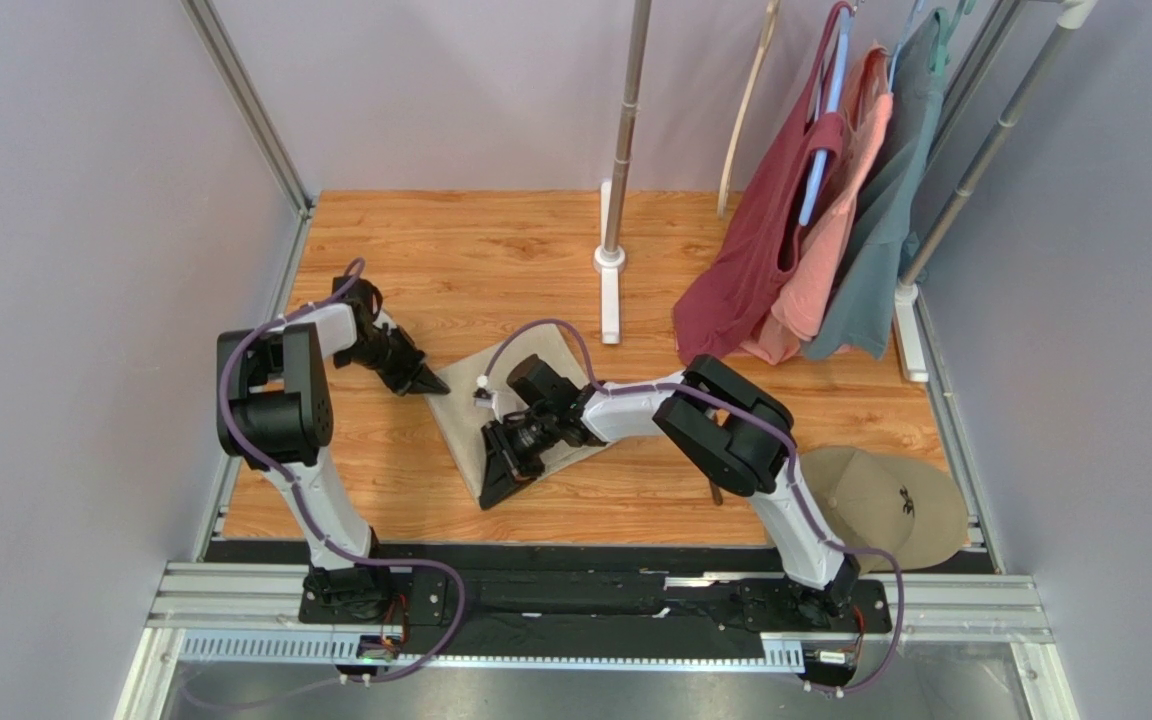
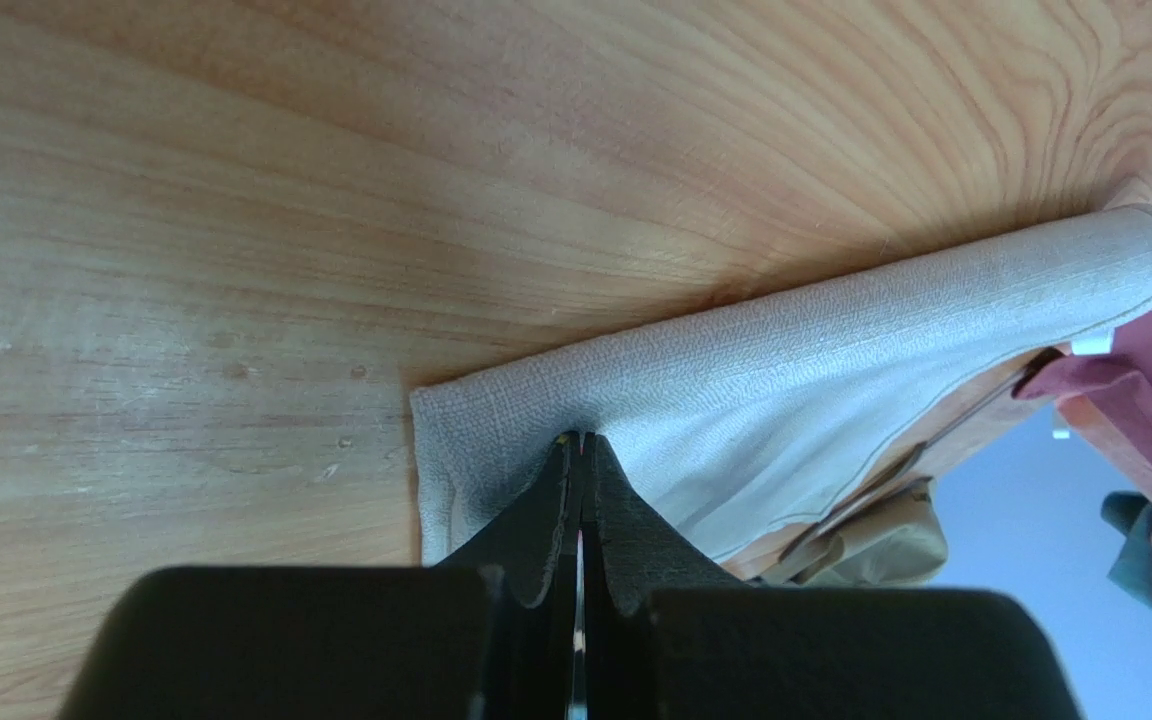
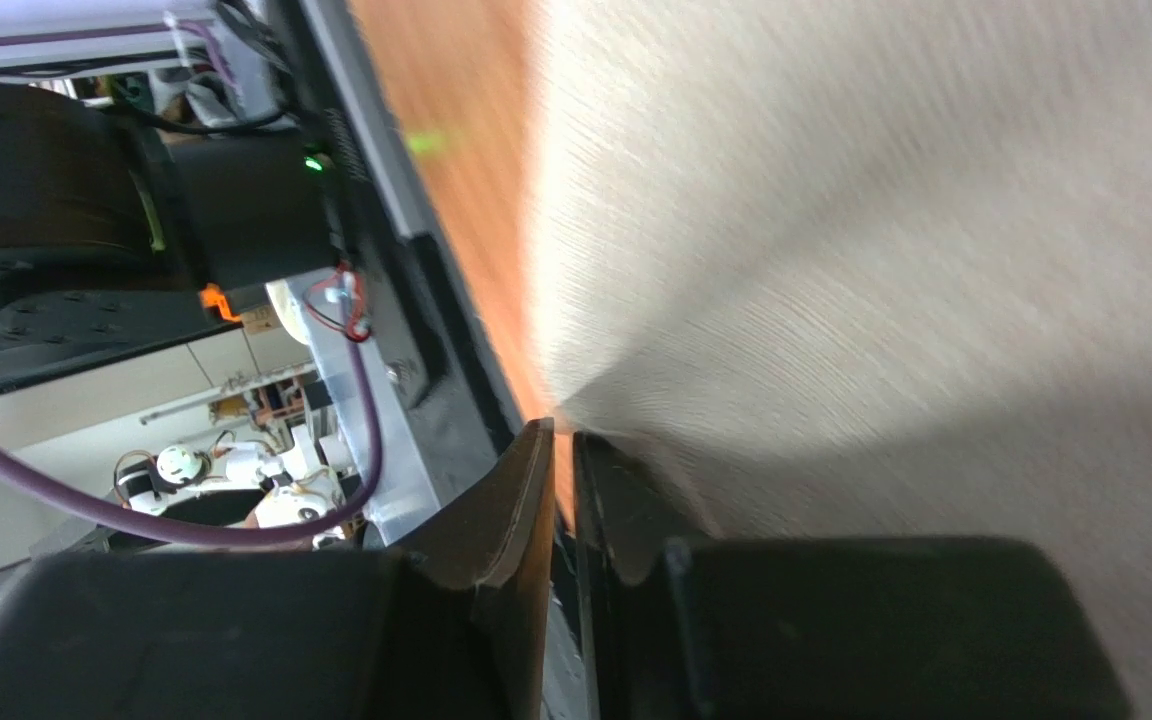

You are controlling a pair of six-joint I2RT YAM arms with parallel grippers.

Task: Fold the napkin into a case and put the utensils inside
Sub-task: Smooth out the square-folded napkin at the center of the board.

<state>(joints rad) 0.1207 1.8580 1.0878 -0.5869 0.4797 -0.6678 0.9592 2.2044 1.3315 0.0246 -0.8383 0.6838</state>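
Left end effector (image 1: 431, 386): clenched on the napkin (image 1: 473, 402). In the left wrist view its two dark fingers (image 2: 537, 518) meet tip to tip on the cloth, just inside the left edge.

Right end effector (image 1: 494, 489): grasping the napkin at its near edge. In the right wrist view the fingers (image 3: 500, 510) stand with only a thin slit between them, and the cloth comes right down to their tips. That view is blurred.

Napkin: beige-tan and plain, in the middle of the surface (image 1: 447, 255), held between the two end effectors. In the left wrist view the far edge is rolled over in a soft rounded fold. The cloth to the right of the fingers is raised, with wood visible under it.

Utensils (image 1: 716, 492): a slim dark brown piece shows on the surface just beside the right arm's elbow. It is mostly hidden by the arm, and its kind cannot be told.

Surface: orange-brown wood grain with grey walls on three sides.

Tan cap: lies at the near right corner, well apart from the napkin.

Garments (image 1: 823, 225): maroon, salmon and grey-teal, hanging at the far right.

Pole (image 1: 624, 120): upright on a white base at the back centre.
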